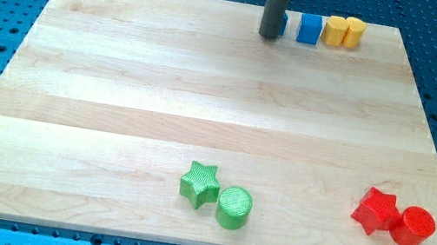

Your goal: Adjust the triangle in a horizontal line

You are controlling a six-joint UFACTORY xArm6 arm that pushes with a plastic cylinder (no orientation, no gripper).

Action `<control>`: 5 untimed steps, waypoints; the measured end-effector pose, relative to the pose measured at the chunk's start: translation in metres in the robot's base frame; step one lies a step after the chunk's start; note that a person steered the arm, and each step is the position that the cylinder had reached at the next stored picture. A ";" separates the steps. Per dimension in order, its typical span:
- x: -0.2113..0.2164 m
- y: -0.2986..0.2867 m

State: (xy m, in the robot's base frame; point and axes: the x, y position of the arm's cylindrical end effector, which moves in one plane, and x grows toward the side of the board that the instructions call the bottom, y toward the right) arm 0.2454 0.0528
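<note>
My tip [268, 35] rests on the wooden board [115, 106] near the view's top edge. A blue block [282, 24] is mostly hidden just behind the rod, touching it on the right; its shape cannot be made out. Right of it stand a blue cube-like block [308, 29], a yellow block [334, 31] and a second yellow block [354, 32], all in a row along the top edge.
A green star [200, 184] and a green cylinder [234, 208] sit together at the view's bottom centre. A red star [377, 211] and a red cylinder [415, 227] sit together at the bottom right. Blue perforated table surrounds the board.
</note>
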 end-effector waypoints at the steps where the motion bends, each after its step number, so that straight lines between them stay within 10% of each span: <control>1: -0.035 -0.044; 5: -0.052 0.015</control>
State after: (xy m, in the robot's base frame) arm 0.1933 0.0678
